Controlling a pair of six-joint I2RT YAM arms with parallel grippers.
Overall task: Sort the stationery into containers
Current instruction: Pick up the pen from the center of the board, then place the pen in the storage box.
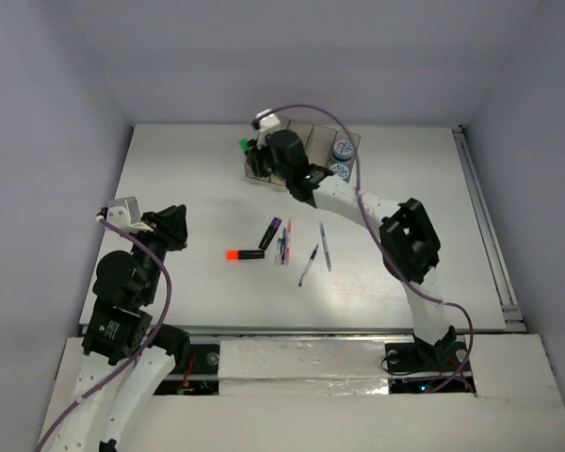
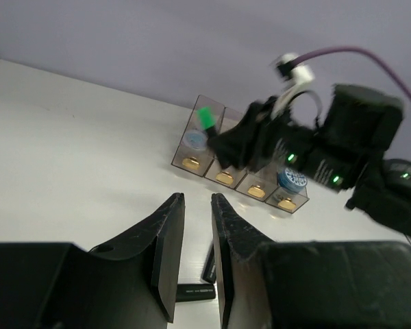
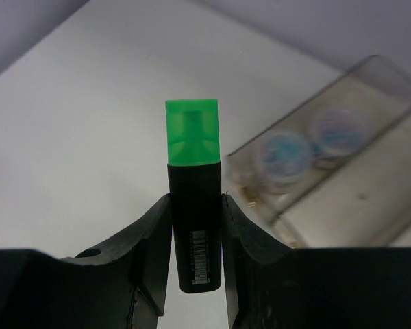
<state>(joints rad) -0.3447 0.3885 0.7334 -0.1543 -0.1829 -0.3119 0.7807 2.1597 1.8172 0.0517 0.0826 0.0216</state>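
My right gripper [image 1: 256, 149] is shut on a green highlighter [image 3: 192, 199], held by its black body with the green cap [image 1: 246, 146] pointing out, over the left end of the containers [image 1: 306, 141]. In the left wrist view the highlighter [image 2: 205, 120] hangs above the leftmost bin [image 2: 192, 154]. Two blue-grey rolls [image 1: 342, 151] lie in the rightmost bin. An orange highlighter [image 1: 245, 254], a purple highlighter [image 1: 271, 232] and thin pens [image 1: 325, 247] lie mid-table. My left gripper [image 1: 174, 226] hovers at the left, empty, its jaws a narrow gap apart [image 2: 197, 205].
The right arm [image 1: 410, 240] stretches diagonally over the table's right half. A blue pen [image 1: 308, 266] and a pink and blue pair [image 1: 284, 243] lie close beside the highlighters. The table's right edge has a metal rail [image 1: 485, 226].
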